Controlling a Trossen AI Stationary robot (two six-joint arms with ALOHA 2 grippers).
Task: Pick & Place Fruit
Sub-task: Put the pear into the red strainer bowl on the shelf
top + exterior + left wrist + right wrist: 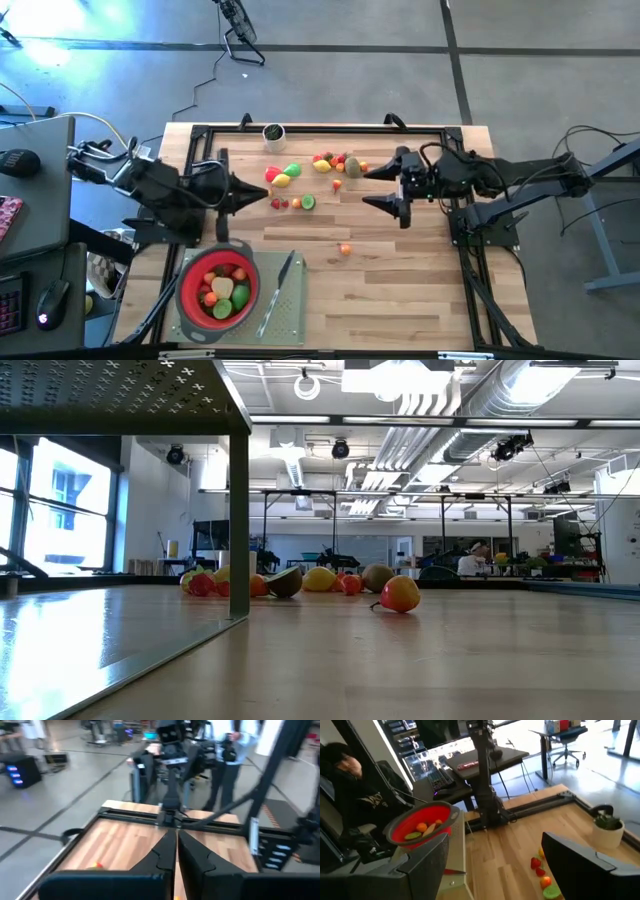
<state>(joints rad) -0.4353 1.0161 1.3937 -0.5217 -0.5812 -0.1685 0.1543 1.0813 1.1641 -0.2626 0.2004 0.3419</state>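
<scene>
Hovering above the far middle of the worktop (400,290), the right claw (385,188) stands spread wide and carries nothing. The loose fruit (300,185) lies scattered just to its inner side, toward the left arm: a near cluster of orange, red, yellow and brown pieces (338,163) sits almost beside the upper fingertip, and a second group with a yellow, a green and small red pieces (285,175) lies farther along, between the 2 arms. A lone orange-red fruit (345,249) rests apart, nearer the front edge. The red strainer (190,300) at the front left corner already holds several fruits, with a grey knife (277,293) lying on the tray beside it.

The left claw (262,192) is pressed together, empty, pointing at the second group from the other side.

By my reading, the right arm is nearer the first cluster and its spread fingers suit a pick there; the move turns on dropping slightly inward over 1 piece. The strainer lies well across the worktop from it, on the left arm's side.
</scene>
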